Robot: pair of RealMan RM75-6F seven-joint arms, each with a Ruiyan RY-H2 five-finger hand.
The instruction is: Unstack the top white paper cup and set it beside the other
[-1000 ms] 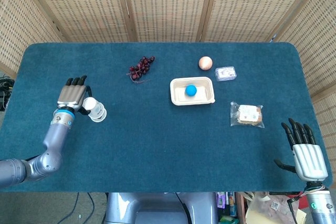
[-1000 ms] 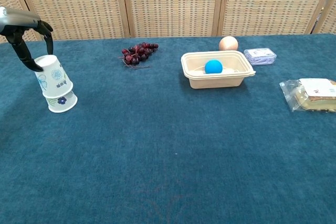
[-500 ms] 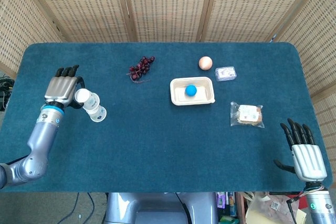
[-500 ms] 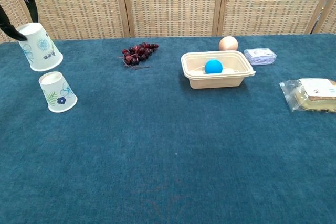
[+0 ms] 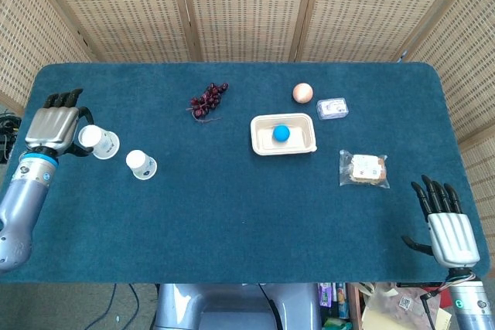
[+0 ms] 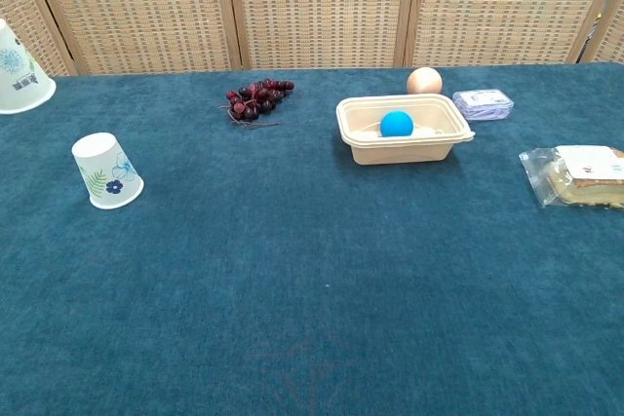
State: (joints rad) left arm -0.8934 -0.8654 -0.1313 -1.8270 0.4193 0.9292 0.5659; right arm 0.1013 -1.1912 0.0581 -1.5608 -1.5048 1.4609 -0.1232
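At the far left of the head view your left hand (image 5: 52,126) grips the lifted paper cup (image 5: 99,141), held tilted at the left edge of the table (image 5: 232,214), its base end toward the hand and its rim pointing right. In the chest view only that cup shows, cut off at the upper left corner of the frame, with a blue flower print on its side; the hand itself is outside that frame.

Just right of it, apart from it, the second paper cup (image 5: 141,165) stands upside down on the blue cloth, left of centre in both views. It carries a leaf and a small blue flower on its side in the chest view.

Moving right, a bunch of dark red grapes (image 5: 209,100) lies in the upper middle of the frame. Right of centre sits a shallow beige tray (image 5: 263,141) with a blue ball (image 5: 281,133) inside it. Above and slightly right of the tray rests a tan, egg-like round thing (image 5: 302,93), and just right of that lies a small clear packet (image 5: 332,107) with pale contents.

Further right and lower, a sandwich in a clear wrapper (image 5: 364,168) lies flat on the cloth.

At the lower right corner of the head view your right hand (image 5: 445,223) hovers over the table, released, fingers spread and straight, holding nothing. The chest view does not show it.
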